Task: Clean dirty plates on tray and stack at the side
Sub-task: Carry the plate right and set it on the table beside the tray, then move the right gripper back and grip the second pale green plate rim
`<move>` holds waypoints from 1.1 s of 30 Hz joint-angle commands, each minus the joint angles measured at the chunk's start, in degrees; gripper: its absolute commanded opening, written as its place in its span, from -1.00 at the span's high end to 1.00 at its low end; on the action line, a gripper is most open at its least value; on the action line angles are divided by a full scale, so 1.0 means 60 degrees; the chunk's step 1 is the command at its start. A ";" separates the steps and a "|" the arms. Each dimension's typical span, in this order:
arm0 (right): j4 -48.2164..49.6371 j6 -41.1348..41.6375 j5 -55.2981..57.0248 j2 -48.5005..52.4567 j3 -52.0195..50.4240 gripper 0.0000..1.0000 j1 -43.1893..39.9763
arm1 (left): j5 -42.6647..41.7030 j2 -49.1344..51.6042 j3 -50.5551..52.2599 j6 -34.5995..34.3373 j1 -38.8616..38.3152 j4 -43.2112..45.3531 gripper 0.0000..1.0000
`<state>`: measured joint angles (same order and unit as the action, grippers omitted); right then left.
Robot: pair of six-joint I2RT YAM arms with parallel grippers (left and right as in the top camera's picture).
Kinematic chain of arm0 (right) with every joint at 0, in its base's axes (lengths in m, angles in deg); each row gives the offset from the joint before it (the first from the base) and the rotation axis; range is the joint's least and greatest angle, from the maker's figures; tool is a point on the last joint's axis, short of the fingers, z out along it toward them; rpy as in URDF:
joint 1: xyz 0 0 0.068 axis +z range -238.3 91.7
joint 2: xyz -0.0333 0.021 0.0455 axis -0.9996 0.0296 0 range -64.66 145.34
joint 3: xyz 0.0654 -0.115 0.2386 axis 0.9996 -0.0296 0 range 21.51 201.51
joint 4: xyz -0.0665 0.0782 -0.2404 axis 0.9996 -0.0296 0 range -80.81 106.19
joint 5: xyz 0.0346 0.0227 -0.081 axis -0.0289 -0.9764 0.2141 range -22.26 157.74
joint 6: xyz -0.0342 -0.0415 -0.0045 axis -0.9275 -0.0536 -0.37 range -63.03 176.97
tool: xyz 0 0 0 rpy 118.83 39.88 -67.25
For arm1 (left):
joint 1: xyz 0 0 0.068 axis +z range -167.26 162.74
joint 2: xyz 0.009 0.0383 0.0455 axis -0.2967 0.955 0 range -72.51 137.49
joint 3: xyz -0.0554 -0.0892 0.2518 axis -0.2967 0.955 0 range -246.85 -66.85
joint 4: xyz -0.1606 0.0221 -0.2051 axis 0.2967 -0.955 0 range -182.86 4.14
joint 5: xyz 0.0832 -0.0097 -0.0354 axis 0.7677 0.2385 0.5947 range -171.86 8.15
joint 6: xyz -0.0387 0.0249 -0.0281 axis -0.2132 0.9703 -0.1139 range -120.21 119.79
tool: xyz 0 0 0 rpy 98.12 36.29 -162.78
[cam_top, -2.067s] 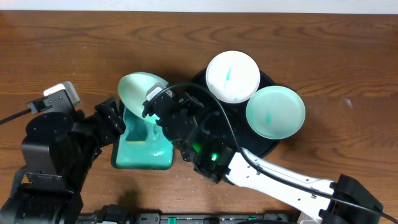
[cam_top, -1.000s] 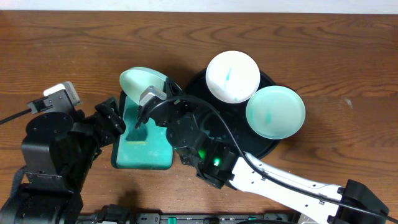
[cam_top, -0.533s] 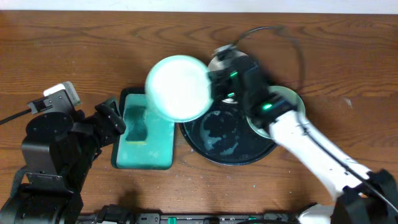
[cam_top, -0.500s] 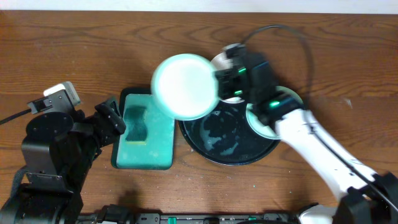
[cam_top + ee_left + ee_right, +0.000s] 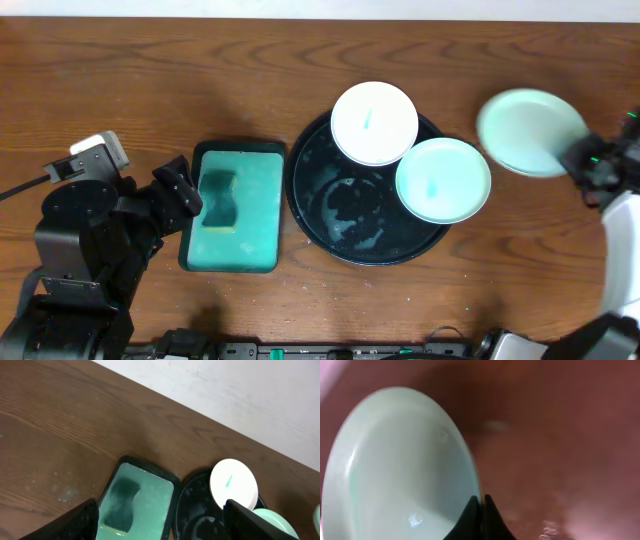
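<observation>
plate (image 5: 530, 132) set-down beside tray (image 5: 310, 215)
my right gripper (image 5: 481, 508) pinches the smear-free plate's rim, over table (image 5: 150, 80) right of the tray; lower level, hold it flat, open only at contact. left gripper (image 5: 186, 196) spread, idle.

Down at the table's front left corner, the left arm (image 5: 85, 250) is matte black all over, chunky rounded housings packed together. A pale grey-white block (image 5: 98, 152) sits on top of it, and a thin black cable (image 5: 20, 187) trails off to the left edge. The left gripper (image 5: 160, 505) shows two flat black fingers (image 5: 75, 521) with blunt, sloping tips. Over at the right edge, the right arm (image 5: 622, 235) wears a smooth white shell, and its wrist is black with small green lights (image 5: 598, 157) glowing. The right gripper (image 5: 481, 506) ends in slim black tips that taper to points.
</observation>
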<state>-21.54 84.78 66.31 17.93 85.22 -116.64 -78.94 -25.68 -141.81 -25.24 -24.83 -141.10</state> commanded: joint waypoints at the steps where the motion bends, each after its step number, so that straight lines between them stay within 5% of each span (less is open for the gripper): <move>1: -0.0339 0.0182 0.0586 0.1005 0.0047 0.98 -0.1133 | -0.0025 -0.0007 -0.0102 0.0095 0.0047 0.0000 -0.58; 7: -0.0652 0.0178 -0.0095 0.2546 0.0047 0.95 -0.1588 | -0.0022 -0.0007 -0.0102 0.0098 0.0047 0.0000 -0.59; 8: -0.0670 0.0178 -0.0062 0.2776 0.0047 0.50 -0.1537 | -0.0022 -0.0007 -0.0102 0.0095 0.0047 0.0000 -0.59; 10: -0.0681 0.0178 -0.0186 0.2812 0.0047 0.16 -0.1475 | -0.0025 -0.0007 -0.0102 0.0095 0.0047 0.0000 -0.59; 16: -0.1166 -0.0718 -0.1789 0.1949 0.0047 -0.01 -0.0557 | -0.0022 -0.0007 -0.0102 0.0098 0.0047 0.0000 -0.59; 20: -0.1370 -0.2317 -0.2350 0.1603 0.0047 -0.10 0.1246 | -0.0025 -0.0007 -0.0102 0.0095 0.0047 0.0000 -0.59; 25: -0.1308 -0.2670 -0.1042 0.1774 -0.0004 -0.52 0.3147 | -0.0025 -0.0007 -0.0102 0.0095 0.0047 0.0000 -0.59; 30: -0.0903 -0.1708 0.1293 0.2331 -0.0011 -0.34 0.4040 | -0.0025 -0.0007 -0.0102 0.0095 0.0047 0.0000 -0.59; 33: -0.0627 -0.1738 0.0616 0.2787 -0.0011 0.09 0.4171 | -0.0025 -0.0007 -0.0102 0.0095 0.0047 0.0000 -0.59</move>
<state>-26.05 73.46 67.73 31.48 85.19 -92.47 -78.94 -25.68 -141.79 -25.24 -24.83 -141.12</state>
